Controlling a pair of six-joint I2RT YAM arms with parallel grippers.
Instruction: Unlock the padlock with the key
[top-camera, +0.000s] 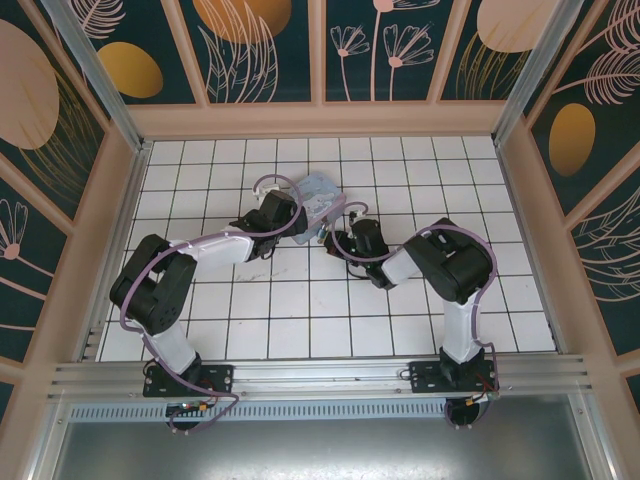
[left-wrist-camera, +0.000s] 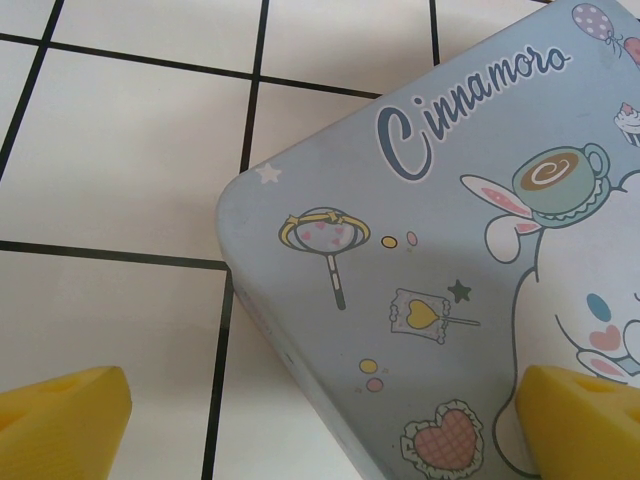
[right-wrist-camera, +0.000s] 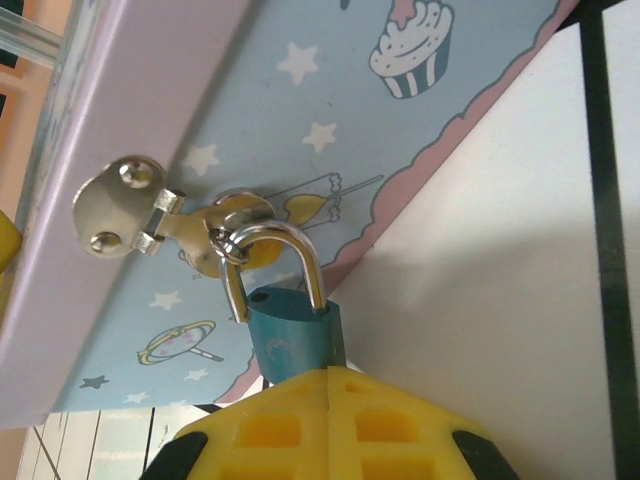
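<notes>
Roughly centred on the white, black-gridded tile table (top-camera: 250, 330), a little toward the far side, sits a pastel blue-and-pink cartoon-printed tin box (top-camera: 318, 195). Both arms converge on it, one from each side.

Left gripper (left-wrist-camera: 325, 420): yellow fingers spread wide. The left one is over bare tile, the right one over the printed lid near a rounded corner. It holds nothing.

Right gripper (right-wrist-camera: 330, 425): at the box's near right edge, yellow fingers pressed together along one seam. Whether they pinch anything beneath, I cannot tell.

A silver metal hasp (right-wrist-camera: 150, 210) is riveted to the box side. From its loop hangs the small padlock (right-wrist-camera: 292, 335), with a bluish body and a thin steel shackle (right-wrist-camera: 275, 245) that sits open. The padlock's lower end is hidden behind the right fingertips.
</notes>
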